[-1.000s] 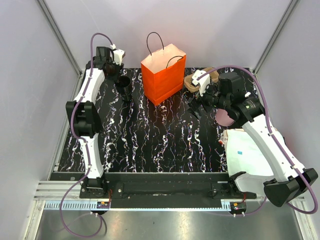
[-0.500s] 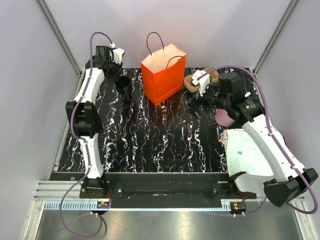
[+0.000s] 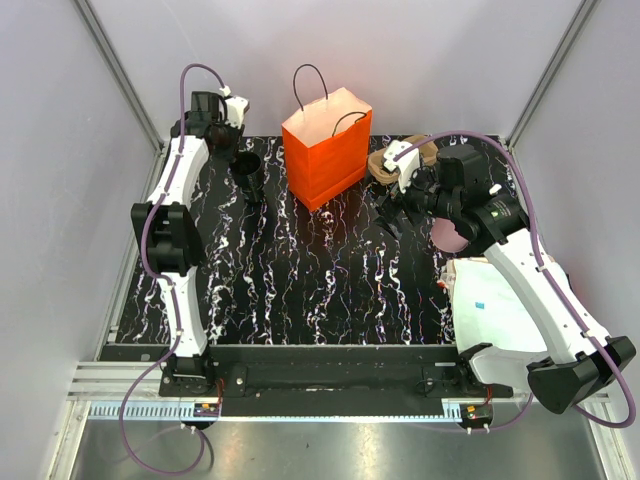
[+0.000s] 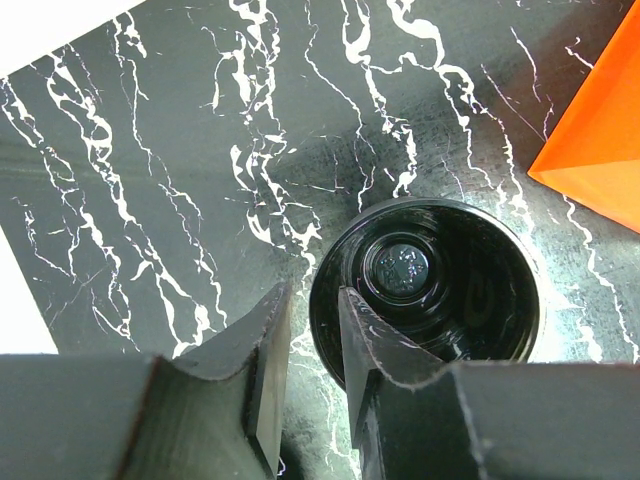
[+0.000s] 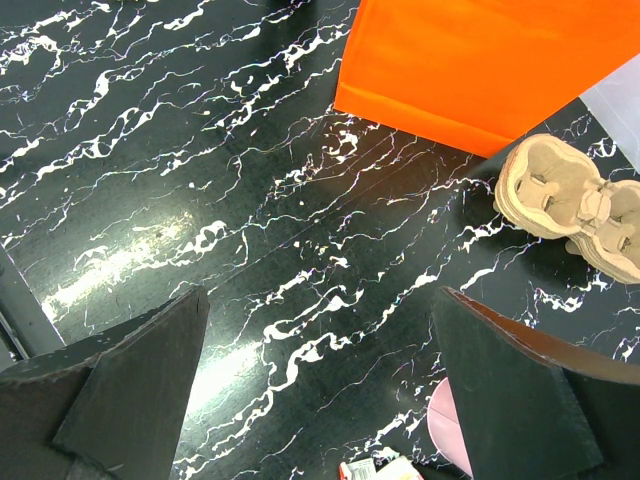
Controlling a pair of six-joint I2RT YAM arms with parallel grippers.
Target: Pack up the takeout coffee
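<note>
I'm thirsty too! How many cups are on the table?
2. A black cup stands at the far left, beside the orange bag. A pink cup sits on the right, mostly hidden under the right arm. More could be hidden there.

The surface [image 3: 300, 280] is seen to be smooth and glossy, black with white veins like marble, and light is mirrored on it. The orange paper bag [image 3: 325, 150] is made of smooth, matt paper. The takeout coffee [image 4: 430, 290] cup is made of shiny black plastic. The tray [image 5: 570, 200] at the far right is made of rough, matt brown pulp. The fingers [image 4: 250, 390] of the left gripper [image 4: 312, 300] are made of dull black plastic. The arm shells [image 3: 530, 285] are made of smooth white plastic.
</note>
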